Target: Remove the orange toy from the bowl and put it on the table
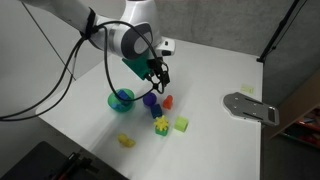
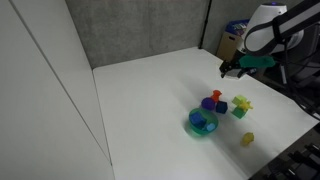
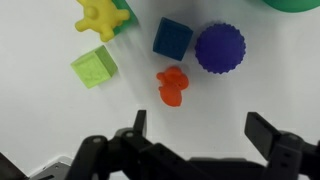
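The orange toy [image 3: 172, 86] lies on the white table [image 3: 40, 110], outside the bowl; it also shows in both exterior views [image 1: 168, 101] [image 2: 217, 94]. The teal-green bowl [image 1: 121, 98] [image 2: 202, 123] stands apart from it with something blue inside; only its rim [image 3: 295, 3] shows at the top of the wrist view. My gripper [image 3: 200, 125] is open and empty, hovering well above the table beside the orange toy, as both exterior views show [image 1: 160, 75] [image 2: 230, 68].
A blue block [image 3: 172, 37] and a purple round object [image 3: 220, 47] lie just beyond the orange toy. A green cube [image 3: 93, 67] and a yellow star toy [image 3: 101, 17] lie to one side. A small yellow toy [image 1: 125, 140] and a grey flat object [image 1: 250, 106] lie farther off.
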